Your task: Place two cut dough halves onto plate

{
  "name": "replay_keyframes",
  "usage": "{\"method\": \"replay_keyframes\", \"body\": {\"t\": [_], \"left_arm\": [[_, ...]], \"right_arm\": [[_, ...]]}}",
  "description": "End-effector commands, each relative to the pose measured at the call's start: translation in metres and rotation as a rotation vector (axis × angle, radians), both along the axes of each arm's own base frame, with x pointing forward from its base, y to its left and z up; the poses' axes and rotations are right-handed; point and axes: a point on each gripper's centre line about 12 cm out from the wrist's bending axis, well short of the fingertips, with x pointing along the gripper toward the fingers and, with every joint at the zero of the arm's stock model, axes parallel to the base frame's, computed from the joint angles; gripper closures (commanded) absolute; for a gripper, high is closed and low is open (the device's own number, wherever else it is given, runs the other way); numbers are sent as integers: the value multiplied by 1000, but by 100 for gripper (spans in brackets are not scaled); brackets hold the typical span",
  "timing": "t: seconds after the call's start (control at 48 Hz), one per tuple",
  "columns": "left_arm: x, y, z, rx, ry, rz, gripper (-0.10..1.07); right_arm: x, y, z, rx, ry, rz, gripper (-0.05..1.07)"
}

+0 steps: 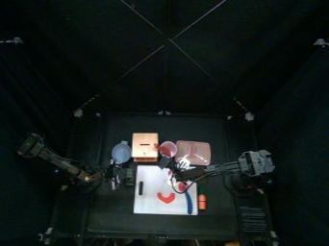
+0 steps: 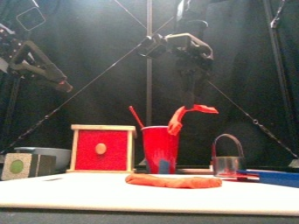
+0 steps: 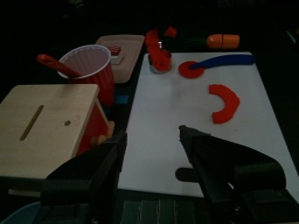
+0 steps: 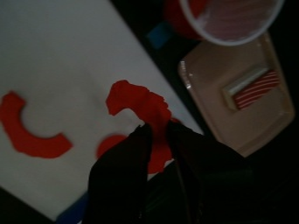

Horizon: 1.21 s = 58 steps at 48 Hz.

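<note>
One red dough half (image 4: pixel 138 98) hangs in the air, pinched in my right gripper (image 4: pixel 158 131), whose jaws are shut on it. In the front view this piece (image 2: pixel 194 111) dangles high above the white board, just in front of the red cup. The other dough half (image 3: pixel 222 101) lies flat on the white board (image 3: pixel 176 114), also seen as a crescent (image 1: pixel 167 199) from above. The pale pink plate (image 4: pixel 228 109) sits beside the board's far end, near the held piece. My left gripper (image 3: pixel 149 149) hovers open just off the board's left edge, with nothing between its fingers.
A red cup (image 2: pixel 156 147) with a stick in it stands next to an orange-tan wooden block (image 2: pixel 101 147). A blue strip (image 3: pixel 222 63) lies on the board's right side, and a separate orange object lies just off the board beside it. A small red-and-white striped item (image 4: pixel 254 86) rests on the plate.
</note>
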Motion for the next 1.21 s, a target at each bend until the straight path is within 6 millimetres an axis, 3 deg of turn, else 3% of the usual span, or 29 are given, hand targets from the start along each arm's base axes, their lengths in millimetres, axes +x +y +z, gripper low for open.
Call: {"method": "replay_keyframes", "body": {"t": [0.0,0.292,0.562,0.75,1.188], "left_arm": [[2,0,4,0,-13,5,10],[1,3,0,2,-2,15,10],[-1,7,-2,6,3,29,10],[-1,7,-3,7,6,30,10],[-1,8,-3,5,6,34,10]], "right_arm": [[-14,-23,24,-23,-46,-43,42],[-61,-92,2,-66,19,-152,42],[-74,-135,-26,-63,-71,-179,42],[-85,-147,-40,-60,-87,-194,42],[-100,-149,-57,-74,-30,-181,41]]}}
